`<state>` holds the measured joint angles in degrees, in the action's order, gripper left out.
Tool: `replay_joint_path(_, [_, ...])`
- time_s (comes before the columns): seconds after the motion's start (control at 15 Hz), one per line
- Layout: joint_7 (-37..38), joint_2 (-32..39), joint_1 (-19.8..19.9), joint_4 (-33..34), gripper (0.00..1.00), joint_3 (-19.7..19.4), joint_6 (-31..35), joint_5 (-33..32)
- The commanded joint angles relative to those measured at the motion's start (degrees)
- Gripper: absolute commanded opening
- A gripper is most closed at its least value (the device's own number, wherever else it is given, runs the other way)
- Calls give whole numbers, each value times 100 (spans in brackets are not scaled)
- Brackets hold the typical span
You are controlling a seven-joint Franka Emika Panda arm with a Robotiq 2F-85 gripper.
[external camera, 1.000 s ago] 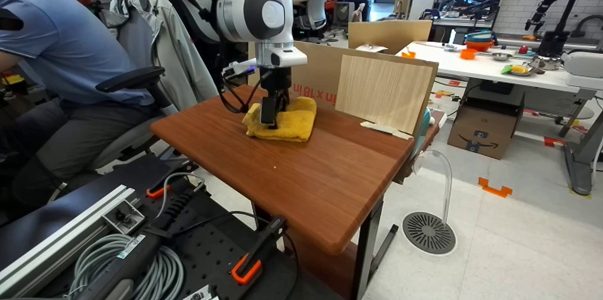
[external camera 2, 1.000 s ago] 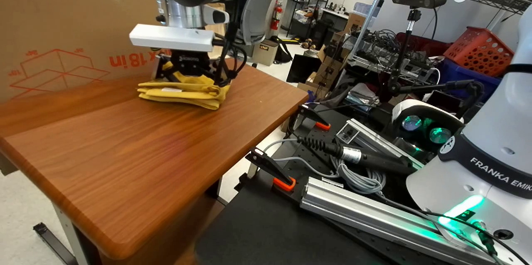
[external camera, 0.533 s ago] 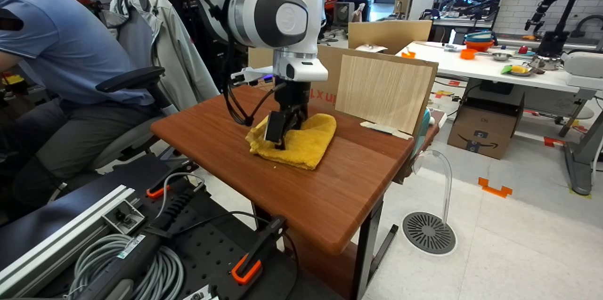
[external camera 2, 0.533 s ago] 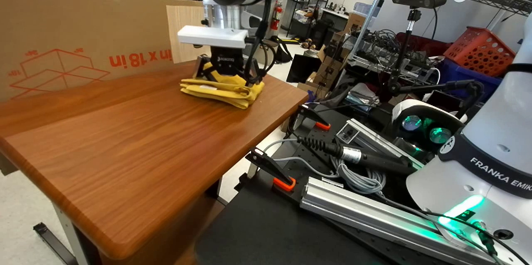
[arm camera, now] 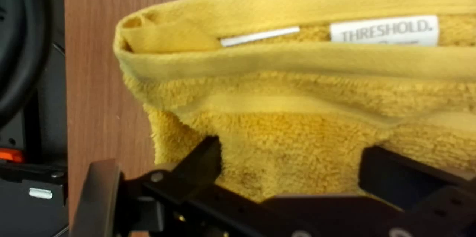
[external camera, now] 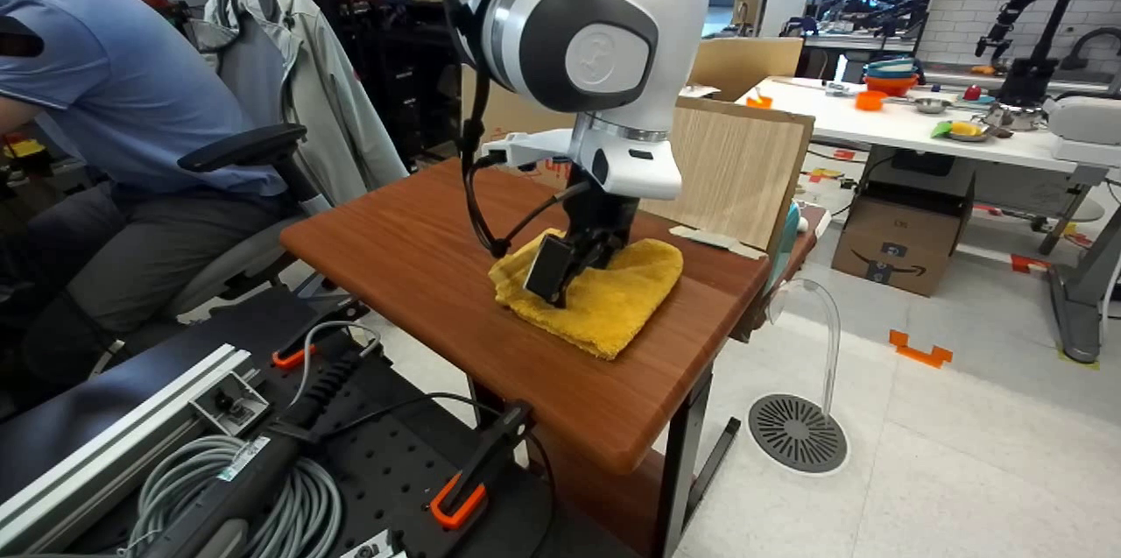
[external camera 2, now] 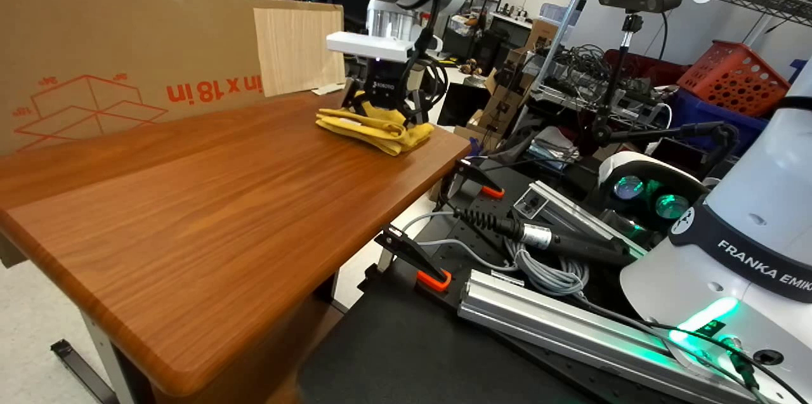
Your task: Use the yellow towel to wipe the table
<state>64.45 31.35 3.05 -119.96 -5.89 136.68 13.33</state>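
The yellow towel lies folded on the brown wooden table. The towel shows in both exterior views and fills most of the wrist view, with a white label at its folded edge. My black gripper is pressed down on the towel near its middle. It also shows in an exterior view and in the wrist view. Its fingers are apart, with thick towel bunched up between them, and the towel moves with them. The fingertips' lowest ends are partly sunk in the cloth.
A cardboard panel with a light wood sheet stands along one table edge. A black bench with orange-tipped clamps and coiled cable borders the near side. A seated person is beyond the table's far end.
My gripper and the towel have slid together across the table, rightward in both exterior views and nearer the camera in one of them. The gripper has tilted somewhat; its hold looks the same.
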Motion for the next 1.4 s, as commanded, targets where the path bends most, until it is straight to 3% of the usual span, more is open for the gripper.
replay_joint_path(0.0, [-87, 27, -200, -371, 100, -170, 270, -208])
replay_joint_path(0.53, [46, -223, -1326, -809, 100, 37, 898, -1381])
replay_joint_path(0.87, [167, 4, -2027, -479, 100, 336, 768, -1538])
replay_joint_path(1.33, [866, 176, -3168, -276, 100, 471, 970, -2573])
